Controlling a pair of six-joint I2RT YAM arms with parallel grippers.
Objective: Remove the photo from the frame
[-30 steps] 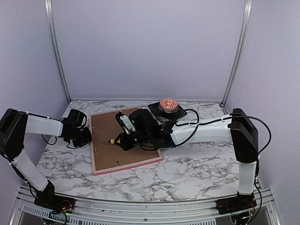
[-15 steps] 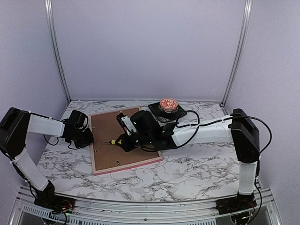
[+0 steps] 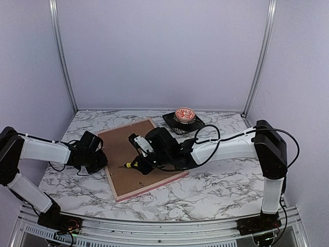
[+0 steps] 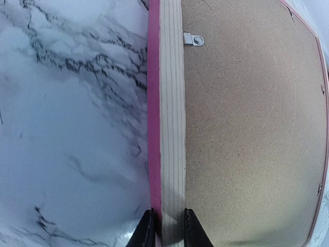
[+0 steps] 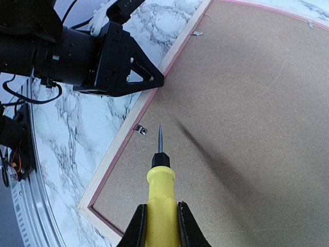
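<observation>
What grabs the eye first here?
The pink-edged frame lies face down mid-table, brown backing board up. The right end effector holds a yellow-handled screwdriver, tip near a metal tab at the frame's edge. The left end effector pinches that same edge.

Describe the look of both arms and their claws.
The left arm and right arm have white tubular links between bulky black joint housings, with loose black cables looping alongside. The left claw and right claw each end in two slim black fingers. No markings are legible.
</observation>
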